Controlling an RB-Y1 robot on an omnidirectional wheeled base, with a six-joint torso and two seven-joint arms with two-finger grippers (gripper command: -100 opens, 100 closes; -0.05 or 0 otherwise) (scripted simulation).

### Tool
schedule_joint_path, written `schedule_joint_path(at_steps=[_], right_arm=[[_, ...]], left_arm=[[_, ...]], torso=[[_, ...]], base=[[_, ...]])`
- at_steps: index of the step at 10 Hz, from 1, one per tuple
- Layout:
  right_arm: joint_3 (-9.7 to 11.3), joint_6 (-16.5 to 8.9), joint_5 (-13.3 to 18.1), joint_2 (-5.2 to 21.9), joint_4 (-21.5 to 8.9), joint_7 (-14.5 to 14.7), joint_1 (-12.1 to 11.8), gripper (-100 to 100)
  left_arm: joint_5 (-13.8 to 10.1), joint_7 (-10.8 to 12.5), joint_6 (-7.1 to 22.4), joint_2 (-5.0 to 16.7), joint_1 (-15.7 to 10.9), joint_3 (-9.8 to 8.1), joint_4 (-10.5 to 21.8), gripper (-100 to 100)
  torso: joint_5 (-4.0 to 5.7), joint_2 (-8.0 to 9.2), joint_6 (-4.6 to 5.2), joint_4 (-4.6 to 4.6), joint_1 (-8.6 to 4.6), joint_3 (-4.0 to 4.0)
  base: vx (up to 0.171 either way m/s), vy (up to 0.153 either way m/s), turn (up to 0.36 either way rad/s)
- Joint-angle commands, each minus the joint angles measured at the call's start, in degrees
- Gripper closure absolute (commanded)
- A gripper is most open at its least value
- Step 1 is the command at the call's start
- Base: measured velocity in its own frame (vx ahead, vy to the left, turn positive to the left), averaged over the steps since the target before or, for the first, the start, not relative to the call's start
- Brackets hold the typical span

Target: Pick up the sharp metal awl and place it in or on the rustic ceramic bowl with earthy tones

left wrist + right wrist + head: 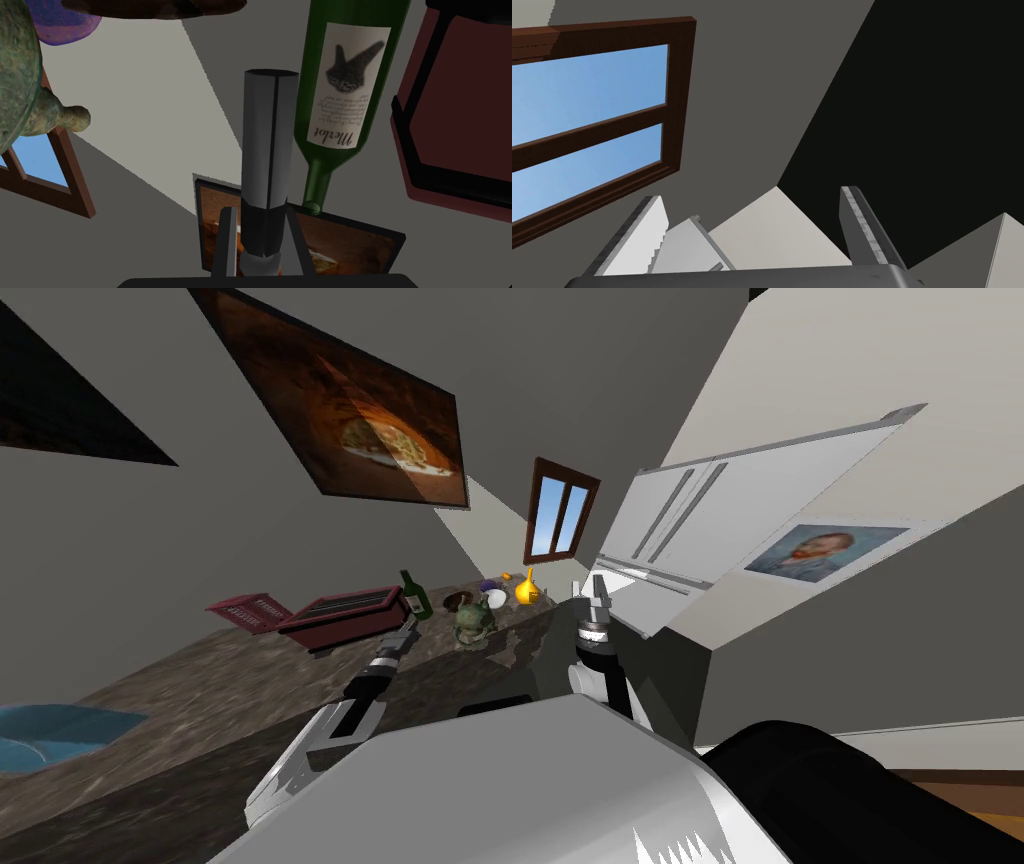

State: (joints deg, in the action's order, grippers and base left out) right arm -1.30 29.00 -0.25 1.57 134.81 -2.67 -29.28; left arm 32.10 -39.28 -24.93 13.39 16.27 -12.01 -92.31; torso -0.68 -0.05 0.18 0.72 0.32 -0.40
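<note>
In the head view we are holding the left gripper (408, 632) over the counter (200, 688), beside the green bottle (415, 593). The brown bowl (457, 600) is sitting just beyond, and the right gripper (597, 588) is hanging well to the side.

In the left wrist view the fingers (229, 240) are clamping the awl (267, 150), its long axis running straight out from the gripper. The bowl is lying ahead, past its far end, so we judge this arm the nearer.

In the right wrist view the fingers are standing apart, gripping nothing.
</note>
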Motion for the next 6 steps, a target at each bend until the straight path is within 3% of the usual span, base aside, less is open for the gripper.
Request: schedule_joint_path(at_steps=[1,6], right_arm=[[0.0,0.0,0.0,0.0,0.0,0.0,0.0,0],[0.0,0.0,0.0,0.0,0.0,0.0,-0.02,0]], left_arm=[[-0.01,0.98,1.7,0.17,-2.1,-1.75,-0.94,100],[-0.24,1.83,5.26,-0.57,-6.23,-5.45,-3.58,100]], torso=[[0.0,0.0,0.0,0.0,0.0,0.0],[-0.06,-0.18,-0.03,0.05,0.01,-0.11]], base=[[-0.094,0.019,-0.226],[-0.06,0.0,-0.159]])
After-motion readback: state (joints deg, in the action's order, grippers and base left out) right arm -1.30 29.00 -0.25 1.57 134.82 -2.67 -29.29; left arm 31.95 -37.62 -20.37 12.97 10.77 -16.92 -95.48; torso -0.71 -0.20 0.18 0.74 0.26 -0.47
